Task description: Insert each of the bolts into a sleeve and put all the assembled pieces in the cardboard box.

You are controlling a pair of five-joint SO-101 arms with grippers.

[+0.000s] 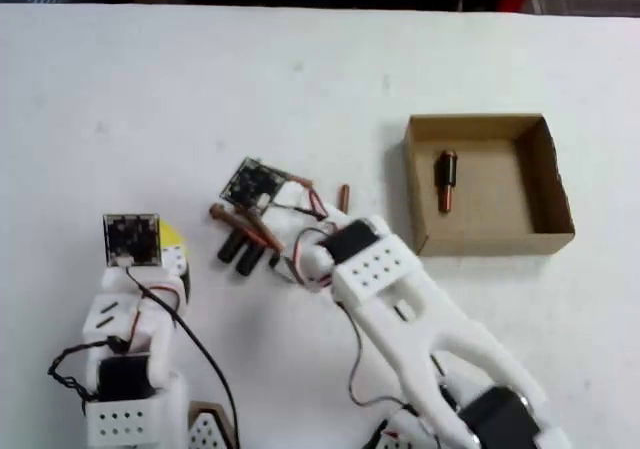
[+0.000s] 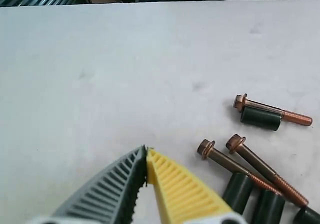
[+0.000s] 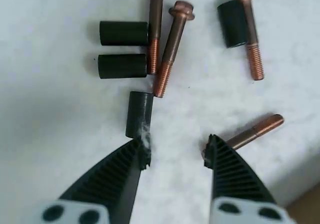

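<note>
Cardboard box [image 1: 490, 239], toward the table's [image 1: 200, 89] right edge, is seen to hold one assembled piece [image 1: 446, 179]. Near the table's middle, three empty sleeves [image 3: 123, 33] and three loose bolts [image 3: 172, 39] are left; a fourth bolt [image 3: 254, 54] lies against a sleeve [image 3: 231, 17], insertion not discernible. Over these the right gripper [image 3: 175, 154] is held with jaws apart; the left gripper [image 2: 146, 166] is seen closed on nothing, nearer the front edge
</note>
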